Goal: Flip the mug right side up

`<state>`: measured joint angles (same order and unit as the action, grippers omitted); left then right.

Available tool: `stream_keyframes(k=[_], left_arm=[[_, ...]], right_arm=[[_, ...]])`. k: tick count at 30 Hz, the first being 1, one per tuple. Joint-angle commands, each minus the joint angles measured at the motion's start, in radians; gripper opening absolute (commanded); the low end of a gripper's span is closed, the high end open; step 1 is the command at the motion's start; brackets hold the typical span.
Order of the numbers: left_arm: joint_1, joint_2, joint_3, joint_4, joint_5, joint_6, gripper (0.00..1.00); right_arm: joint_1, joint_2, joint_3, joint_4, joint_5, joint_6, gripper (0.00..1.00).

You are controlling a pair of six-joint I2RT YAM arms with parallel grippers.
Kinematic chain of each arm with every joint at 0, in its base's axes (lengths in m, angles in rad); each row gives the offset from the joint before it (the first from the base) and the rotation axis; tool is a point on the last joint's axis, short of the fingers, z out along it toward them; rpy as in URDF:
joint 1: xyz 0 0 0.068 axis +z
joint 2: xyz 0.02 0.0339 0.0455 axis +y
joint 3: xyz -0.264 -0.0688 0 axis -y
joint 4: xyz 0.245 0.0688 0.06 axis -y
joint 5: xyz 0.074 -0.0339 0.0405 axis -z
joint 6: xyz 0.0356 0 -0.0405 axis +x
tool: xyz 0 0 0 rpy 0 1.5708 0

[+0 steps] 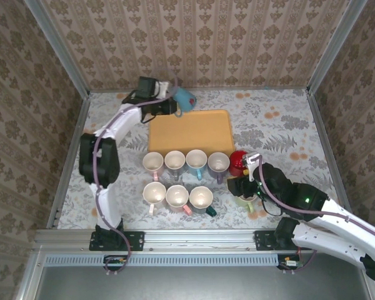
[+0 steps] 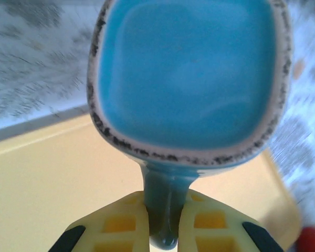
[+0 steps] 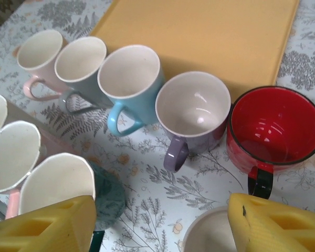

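Left wrist view: the blue mug (image 2: 189,73) is cut off by the top edge, its handle (image 2: 165,205) is partly covered by the yellow fingers (image 2: 121,226) of the left gripper (image 2: 166,220) clamped on it, and the table (image 2: 31,63) behind is smeared — pattern illegible. Top view: the same mug is blurred (its orientation cannot be told there). Right wrist view: a pale mug (image 3: 210,233) is cut by the bottom edge — part of its rim shows.

white arms (image 1: 120,122) with black joints (image 1: 99,159), purple cables (image 1: 101,203), yellow fingers (image 2: 118,226), green light (image 1: 308,200) on right arm (image 1: 337,220)
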<state>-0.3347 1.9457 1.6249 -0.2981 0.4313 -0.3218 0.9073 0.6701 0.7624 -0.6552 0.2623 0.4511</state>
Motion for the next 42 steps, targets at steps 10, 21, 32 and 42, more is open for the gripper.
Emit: stream_keyframes(k=[10,21,32,42], left_arm=[[0.003,-0.315,-0.608,1.268,0.271,-0.995,0.0],[-0.102,-0.601,-0.882,1.401,0.258,-1.11,0.0],[-0.155,-0.779,-0.953,1.218,0.298,-1.018,0.0],[-0.185,-0.785,-0.926,1.193,0.302,-1.019,0.0]], right_arm=[[-0.029,0.119,0.146,0.169,-0.081,0.092,0.68],[-0.236,0.291,0.158,0.53,-0.43,0.336,0.77],[-0.369,0.483,0.178,0.931,-0.847,0.423,0.84],[-0.367,0.566,0.192,1.054,-0.832,0.479,0.81]])
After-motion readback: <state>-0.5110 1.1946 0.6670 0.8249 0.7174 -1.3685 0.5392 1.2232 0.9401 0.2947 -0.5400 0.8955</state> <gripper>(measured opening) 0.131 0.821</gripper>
